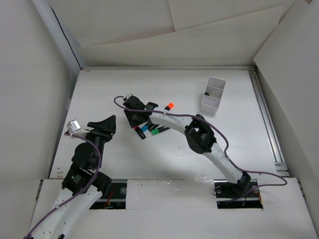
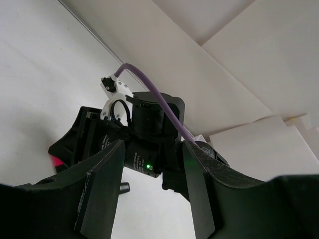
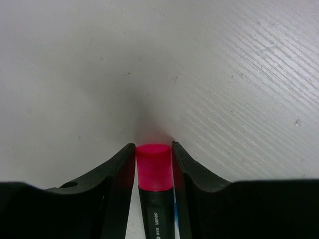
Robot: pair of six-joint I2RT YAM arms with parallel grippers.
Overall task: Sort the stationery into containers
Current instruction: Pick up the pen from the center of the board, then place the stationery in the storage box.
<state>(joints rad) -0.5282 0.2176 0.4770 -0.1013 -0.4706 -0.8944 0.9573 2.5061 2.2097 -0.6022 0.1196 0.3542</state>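
Observation:
My right gripper [image 1: 133, 117] reaches over the marker pile at the table's middle. In the right wrist view the right gripper [image 3: 153, 147] is closing on a pink-capped black marker [image 3: 153, 168], with its fingers on either side of the cap, close above the white table. More markers lie just right of it, including a blue-ended one [image 1: 143, 133], a green-ended one [image 1: 157, 131] and an orange-ended one [image 1: 170, 106]. The white organiser [image 1: 213, 94] stands at the back right. My left gripper [image 1: 107, 124] is open and empty, left of the pile. In its own view the left gripper [image 2: 153, 147] faces the right wrist.
White cardboard walls close in the table on the left, back and right. A purple cable [image 1: 117, 102] loops from the right wrist. A metal rail [image 1: 266, 119] runs along the table's right edge.

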